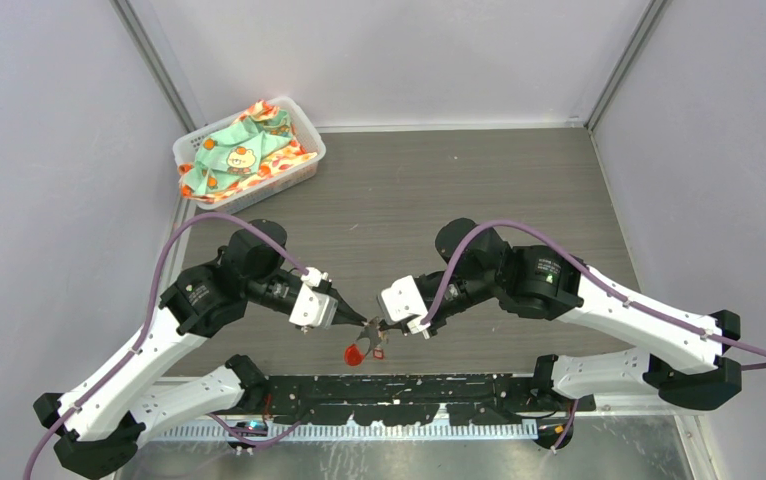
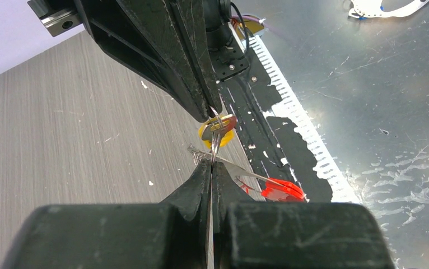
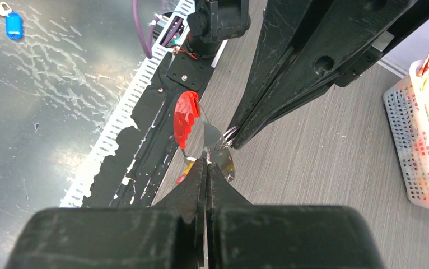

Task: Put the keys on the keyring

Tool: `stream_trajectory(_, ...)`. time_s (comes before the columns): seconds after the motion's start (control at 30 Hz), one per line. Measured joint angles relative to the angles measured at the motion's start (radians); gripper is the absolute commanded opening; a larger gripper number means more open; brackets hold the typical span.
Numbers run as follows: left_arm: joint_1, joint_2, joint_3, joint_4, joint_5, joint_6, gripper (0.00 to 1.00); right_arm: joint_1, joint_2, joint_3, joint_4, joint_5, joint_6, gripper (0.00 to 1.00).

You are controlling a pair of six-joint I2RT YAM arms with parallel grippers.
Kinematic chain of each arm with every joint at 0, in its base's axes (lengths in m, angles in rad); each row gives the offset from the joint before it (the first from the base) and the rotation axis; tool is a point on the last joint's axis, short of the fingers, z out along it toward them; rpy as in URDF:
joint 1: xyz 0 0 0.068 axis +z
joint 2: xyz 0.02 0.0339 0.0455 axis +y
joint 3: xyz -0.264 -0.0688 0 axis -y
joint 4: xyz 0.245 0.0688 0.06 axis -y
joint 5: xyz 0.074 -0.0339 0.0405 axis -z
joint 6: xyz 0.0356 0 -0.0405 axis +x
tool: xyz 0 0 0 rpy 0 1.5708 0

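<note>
The left gripper (image 1: 366,323) is pressed together on the thin keyring (image 2: 214,148), above the near edge of the surface (image 1: 459,200), and is best used as a steady anchor. The red key (image 2: 282,190) hangs below the keyring and the yellow key (image 2: 227,136) sits at it. The right gripper (image 1: 388,325) is closed too, tip to tip with the left. What it pinches cannot be told. Slow, small turns are advised.
</note>
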Motion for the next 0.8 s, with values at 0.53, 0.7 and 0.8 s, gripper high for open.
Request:
stream_trajectory(0.53, 0.000, 0.010, 0.000, 0.003, -0.024, 0.000, 0.00, 0.002, 0.012, 0.022, -0.003, -0.008, -0.022, 0.01)
stream_trajectory(0.7, 0.000, 0.011, 0.000, 0.003, -0.024, 0.000, 0.00, 0.004, 0.020, 0.027, -0.003, -0.008, -0.024, 0.01)
stream_trajectory(0.8, 0.000, 0.011, 0.000, 0.003, -0.025, 0.000, 0.00, 0.006, 0.021, 0.027, -0.003, -0.008, -0.024, 0.01)
